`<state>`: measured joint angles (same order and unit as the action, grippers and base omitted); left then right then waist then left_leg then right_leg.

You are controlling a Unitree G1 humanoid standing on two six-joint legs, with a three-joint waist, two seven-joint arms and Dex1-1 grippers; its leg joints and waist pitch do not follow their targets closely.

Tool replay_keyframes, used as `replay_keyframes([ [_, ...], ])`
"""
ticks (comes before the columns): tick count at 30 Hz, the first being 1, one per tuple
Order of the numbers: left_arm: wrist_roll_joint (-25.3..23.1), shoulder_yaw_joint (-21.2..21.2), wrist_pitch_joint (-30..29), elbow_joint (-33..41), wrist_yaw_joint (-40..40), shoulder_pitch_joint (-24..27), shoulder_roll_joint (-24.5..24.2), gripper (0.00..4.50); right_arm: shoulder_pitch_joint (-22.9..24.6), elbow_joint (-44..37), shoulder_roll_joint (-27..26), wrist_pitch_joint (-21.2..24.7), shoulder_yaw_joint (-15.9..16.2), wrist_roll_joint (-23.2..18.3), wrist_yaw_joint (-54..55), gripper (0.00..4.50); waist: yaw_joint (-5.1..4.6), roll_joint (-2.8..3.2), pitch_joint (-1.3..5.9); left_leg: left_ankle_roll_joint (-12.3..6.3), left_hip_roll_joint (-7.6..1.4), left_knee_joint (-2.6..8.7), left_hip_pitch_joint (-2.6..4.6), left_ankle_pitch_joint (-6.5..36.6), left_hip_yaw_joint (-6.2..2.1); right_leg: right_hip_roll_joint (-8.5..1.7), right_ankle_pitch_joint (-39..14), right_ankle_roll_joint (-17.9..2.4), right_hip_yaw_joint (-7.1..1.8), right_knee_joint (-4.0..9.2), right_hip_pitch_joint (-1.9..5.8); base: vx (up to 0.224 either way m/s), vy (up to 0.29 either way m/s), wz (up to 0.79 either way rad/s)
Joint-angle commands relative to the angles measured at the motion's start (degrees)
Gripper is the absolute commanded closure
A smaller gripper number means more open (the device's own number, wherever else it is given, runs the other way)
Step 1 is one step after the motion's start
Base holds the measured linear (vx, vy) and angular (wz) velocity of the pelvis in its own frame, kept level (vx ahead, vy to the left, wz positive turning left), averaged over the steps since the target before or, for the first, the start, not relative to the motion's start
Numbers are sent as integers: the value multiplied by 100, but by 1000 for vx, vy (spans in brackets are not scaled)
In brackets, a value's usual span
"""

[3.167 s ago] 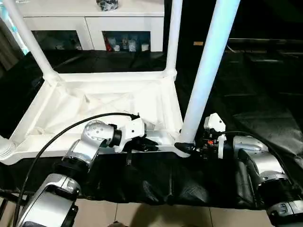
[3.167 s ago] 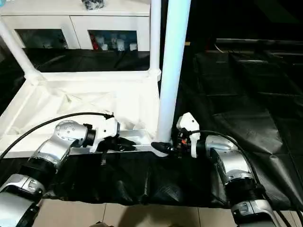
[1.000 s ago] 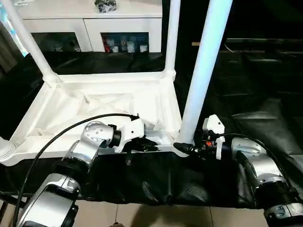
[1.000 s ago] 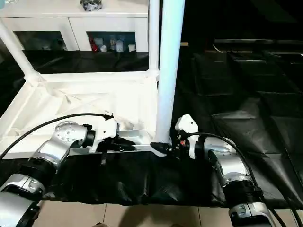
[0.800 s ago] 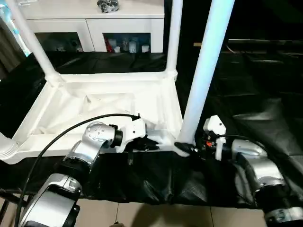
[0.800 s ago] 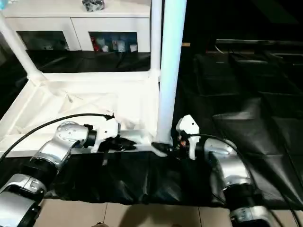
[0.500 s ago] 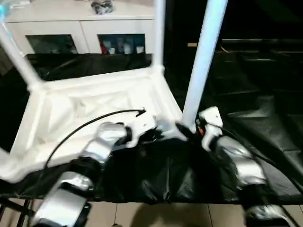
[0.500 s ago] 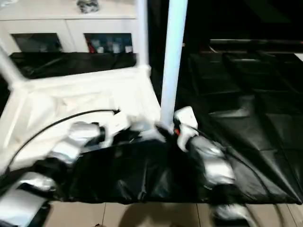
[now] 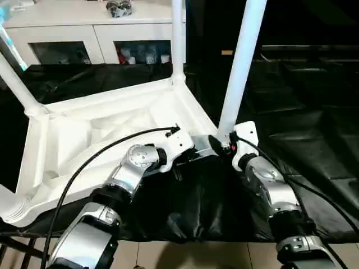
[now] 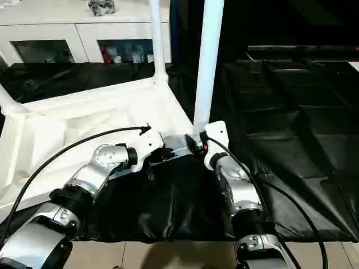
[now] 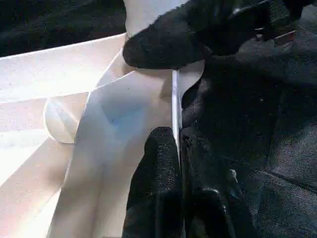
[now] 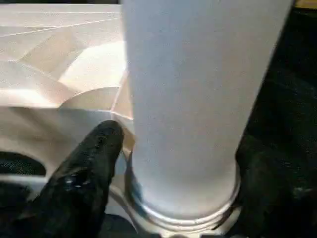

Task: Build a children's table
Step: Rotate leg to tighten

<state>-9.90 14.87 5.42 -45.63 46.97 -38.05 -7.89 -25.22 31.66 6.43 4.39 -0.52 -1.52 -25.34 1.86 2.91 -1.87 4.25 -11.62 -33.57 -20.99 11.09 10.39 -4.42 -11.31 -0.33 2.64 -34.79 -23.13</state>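
Tabletop (image 9: 101, 131) now swung askew; left hand (image 11: 174, 148) pinches its rim, right hand (image 12: 168, 163) clamps the near leg (image 9: 242, 61), seating continues

The white tabletop (image 10: 84, 120) lies upside down on black cloth (image 10: 291, 145), turned askew, ribbed underside up. Two legs stand upright from its corners on the robot's right: the near leg (image 10: 207, 67) and the far leg (image 10: 156, 42). The right gripper (image 10: 193, 143) clasps the near leg's base, while the left gripper (image 10: 160, 154) meets the tabletop's near rim. Behind stands a white cabinet (image 10: 84, 33) with glass doors.
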Motion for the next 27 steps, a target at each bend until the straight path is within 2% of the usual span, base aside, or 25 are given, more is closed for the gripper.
replay_keyframes([
  [1, 223, 124, 325, 347, 429, 79, 7, 450, 65, 8, 37, -130, 493, -57, -750, 72, 22, -63, 320, -398, -109, 357, 5, 899, -39, -318, -239, -1388, -192, 389, 347, 0, 0, 0],
  [5, 342, 127, 561, 376, 981, 192, -292, 450, 129, -175, 560, -201, 537, -256, -1720, 72, 36, -69, 308, -580, -115, 333, -4, 895, -18, -311, -160, -1478, -186, 389, 351, 0, 0, 0],
  [6, 407, 90, 579, 374, 1082, 201, -328, 450, 144, -208, 670, -227, 576, -256, -1888, 72, 45, -57, 302, -575, -126, 341, 6, 913, -14, -314, -236, -1487, -181, 390, 338, 0, 0, 0],
  [10, 628, 2, 600, 365, 1546, 204, -504, 450, 218, -344, 1005, -294, 667, -343, -2623, 72, 89, -72, 295, -506, -147, 349, 21, 1009, -11, -308, -488, -1477, -180, 392, 330, 0, 0, 0],
  [15, 804, 8, 616, 374, 2158, 214, -724, 450, 314, -587, 1281, 7, 787, -729, -3541, 72, 145, -76, 307, -588, -151, 333, 21, 897, -6, -308, -308, -1527, -177, 362, 333, 0, 0, 0],
  [22, 854, 21, 643, 318, 2440, 196, -844, 450, 380, -736, 1453, 262, 958, -834, -4094, 142, 182, -73, 310, -543, -157, 332, 24, 843, -9, -318, -291, -1553, -171, 351, 322, 0, 0, 0],
  [27, 919, 31, 601, 392, 2624, 241, -887, 450, 429, -831, 1508, 347, 1036, -887, -4261, 172, 188, -75, 307, -531, -157, 334, 22, 839, -9, -320, -344, -1538, -170, 358, 322, 0, 0, 0],
])
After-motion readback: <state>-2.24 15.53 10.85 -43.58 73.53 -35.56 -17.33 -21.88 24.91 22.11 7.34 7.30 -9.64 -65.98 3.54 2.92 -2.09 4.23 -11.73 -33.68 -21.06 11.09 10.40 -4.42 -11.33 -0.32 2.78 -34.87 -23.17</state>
